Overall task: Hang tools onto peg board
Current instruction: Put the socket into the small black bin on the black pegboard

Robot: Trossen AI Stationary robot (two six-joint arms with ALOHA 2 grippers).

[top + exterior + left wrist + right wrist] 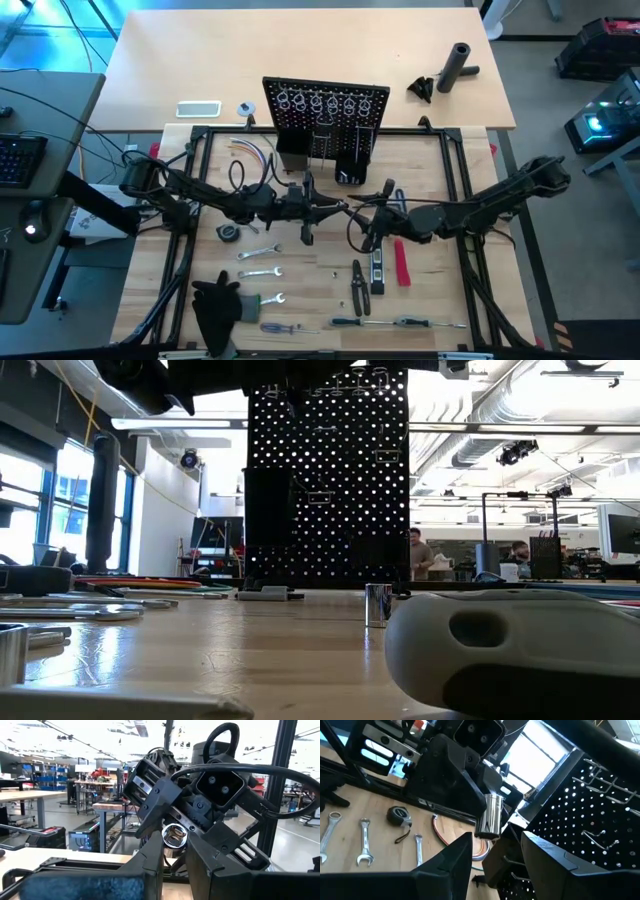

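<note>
Bench inventory, as I read it from the overhead camera:

- Black upright perforated peg board (325, 115): one, at the far edge of the wooden table (300, 260), with a row of silver rings near its top.
- Silver open-end wrenches (258, 272): three, lying side by side on the near left of the table.
- Small round tape measure (229, 232): one, just beyond the wrenches.
- Black-handled pliers (358, 285): one.
- Black-blue level (378, 268): one, beside the pliers.
- Red-handled tool (402, 262): one, just right of the level.
- Long screwdrivers (410, 322): I count three along the near edge.
- Short silver cylindrical socket (174, 834): one, held in the air in front of the board.

Left gripper (174, 847): mid-table, fingers pinched narrowly on the socket. Right gripper (495, 845): facing it, fingers part open to either side of the socket's lower end, and I see no contact.
</note>
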